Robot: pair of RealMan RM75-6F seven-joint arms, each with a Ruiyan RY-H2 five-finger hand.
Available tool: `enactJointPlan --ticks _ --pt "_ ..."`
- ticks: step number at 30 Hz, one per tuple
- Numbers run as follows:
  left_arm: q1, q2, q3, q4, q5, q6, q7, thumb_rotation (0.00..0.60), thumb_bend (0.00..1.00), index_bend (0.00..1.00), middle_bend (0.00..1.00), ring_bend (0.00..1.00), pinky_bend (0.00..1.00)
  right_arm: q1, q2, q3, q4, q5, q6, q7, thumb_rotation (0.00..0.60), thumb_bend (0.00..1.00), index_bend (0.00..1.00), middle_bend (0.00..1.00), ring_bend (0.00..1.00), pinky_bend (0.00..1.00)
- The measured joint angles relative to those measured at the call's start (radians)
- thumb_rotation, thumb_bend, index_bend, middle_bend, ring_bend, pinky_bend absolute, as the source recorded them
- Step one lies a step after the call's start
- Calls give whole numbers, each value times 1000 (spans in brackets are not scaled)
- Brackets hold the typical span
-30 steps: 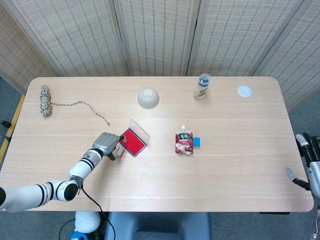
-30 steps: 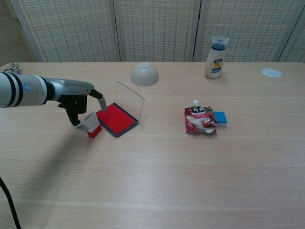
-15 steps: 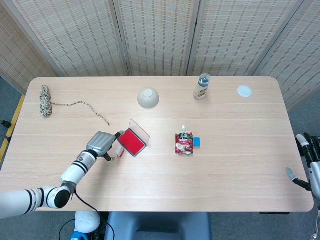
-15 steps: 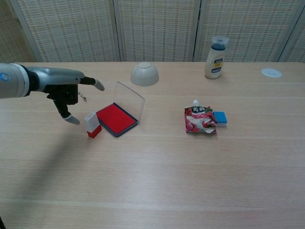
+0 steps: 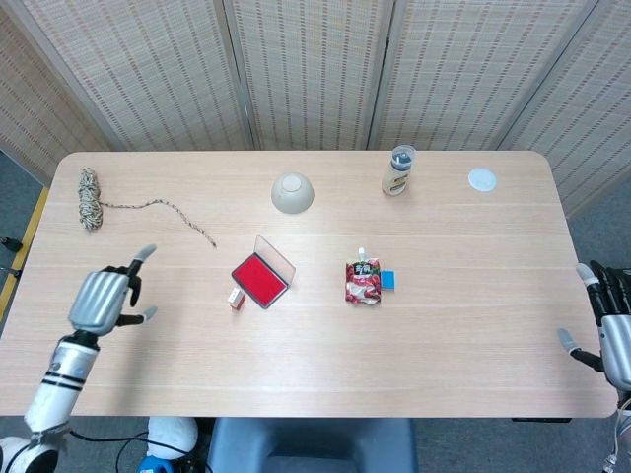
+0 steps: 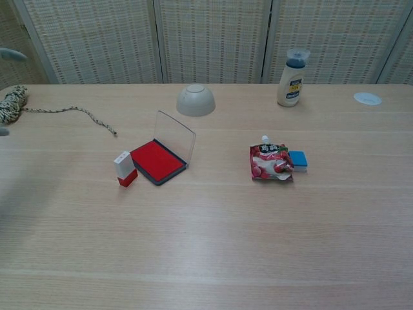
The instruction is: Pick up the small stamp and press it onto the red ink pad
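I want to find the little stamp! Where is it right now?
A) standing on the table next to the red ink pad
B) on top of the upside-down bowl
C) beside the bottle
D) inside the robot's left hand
A: the small stamp stands on the table just left of the open red ink pad, while the left hand is far off, empty.

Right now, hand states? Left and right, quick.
Left hand: open, holding nothing.
Right hand: open at the table edge, holding nothing.
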Motion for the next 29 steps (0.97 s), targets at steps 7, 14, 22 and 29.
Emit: enactJointPlan --ticks 7,14,22,29 --pt "249 -56 24 204 96 211 -146 592 209 0 64 11 245 19 -29 2 -8 15 -27 -85 600 266 0 0 0 0" --pt "319 -2 9 128 109 259 -95 583 207 0 0 0 200 33 -51 -4 -7 20 -50 -142 600 268 0 0 0 0" --pt "371 52 -38 86 84 245 -91 600 207 0 0 0 200 42 -51 -6 -8 37 -75 -145 600 268 0 0 0 0" --pt "389 59 -42 84 141 235 -96 600 207 0 0 0 200 47 -66 -3 -14 43 -75 -180 600 268 0 0 0 0"
